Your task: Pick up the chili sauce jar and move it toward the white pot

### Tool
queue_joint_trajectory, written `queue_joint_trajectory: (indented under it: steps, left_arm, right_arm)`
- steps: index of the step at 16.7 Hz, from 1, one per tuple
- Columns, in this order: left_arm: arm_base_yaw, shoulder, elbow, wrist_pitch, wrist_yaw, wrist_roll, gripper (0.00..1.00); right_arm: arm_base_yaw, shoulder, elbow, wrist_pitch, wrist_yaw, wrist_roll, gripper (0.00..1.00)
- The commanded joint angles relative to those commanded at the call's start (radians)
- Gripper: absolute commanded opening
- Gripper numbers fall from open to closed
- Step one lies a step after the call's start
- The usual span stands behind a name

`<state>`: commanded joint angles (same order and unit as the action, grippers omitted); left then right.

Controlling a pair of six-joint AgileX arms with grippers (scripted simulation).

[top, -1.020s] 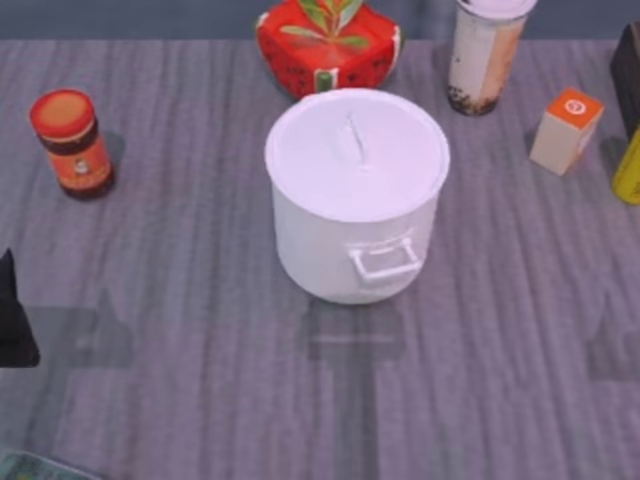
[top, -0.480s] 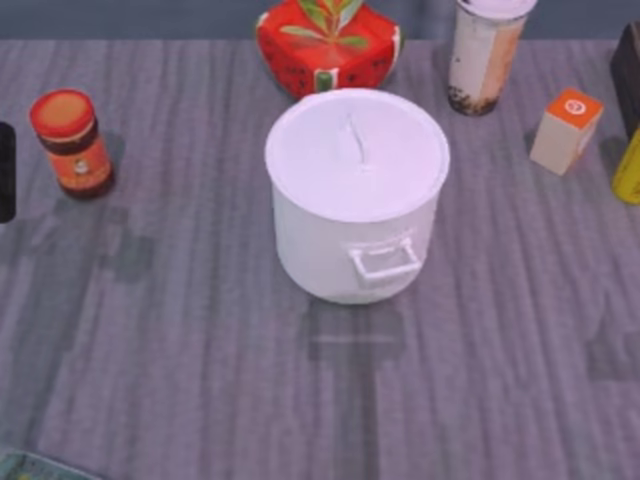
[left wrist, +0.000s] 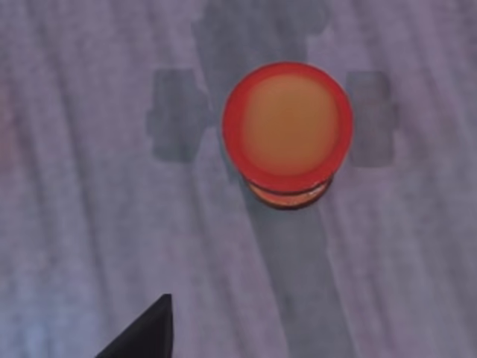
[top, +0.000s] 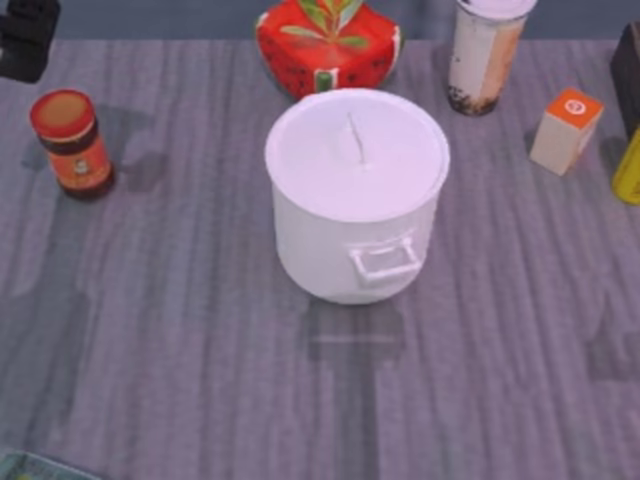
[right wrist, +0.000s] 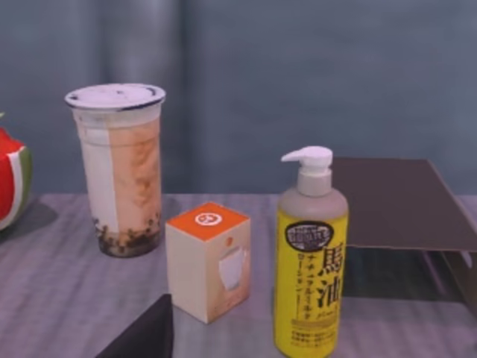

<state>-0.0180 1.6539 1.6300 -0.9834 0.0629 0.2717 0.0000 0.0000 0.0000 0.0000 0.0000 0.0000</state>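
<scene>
The small dark glass chili sauce jar (top: 72, 143) with its red-orange round lid stood upright near the left edge of the grey wood-grain table (top: 180, 350), well apart from the large white cylindrical pot (top: 355, 195) at the middle, and bare table lay between them. The left gripper (top: 27, 38) was at the far left corner, above and just behind the jar and touching nothing; its opening I cannot tell. The pot's flat lid was on, so its inside was hidden.

The chili sauce jar (top: 70, 143) (red-orange lid, upright) stands far left of the lidded white pot (top: 355, 195).
</scene>
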Motion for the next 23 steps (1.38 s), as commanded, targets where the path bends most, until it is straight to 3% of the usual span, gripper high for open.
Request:
queue_joint_trajectory:
  steps: [6, 11, 23]
  left_arm:
    - [0.005, 0.488, 0.485, -0.272, -0.004, 0.075, 1.00]
    - [0.011, 0.757, 0.745, -0.412, -0.012, 0.112, 1.00]
    - [0.010, 0.833, 0.773, -0.406, -0.015, 0.119, 1.00]
  right_arm:
    - [0.000, 0.000, 0.000, 0.000, 0.000, 0.000, 1.00]
    - [0.000, 0.000, 0.000, 0.000, 0.000, 0.000, 1.00]
    - [0.000, 0.000, 0.000, 0.000, 0.000, 0.000, 1.00]
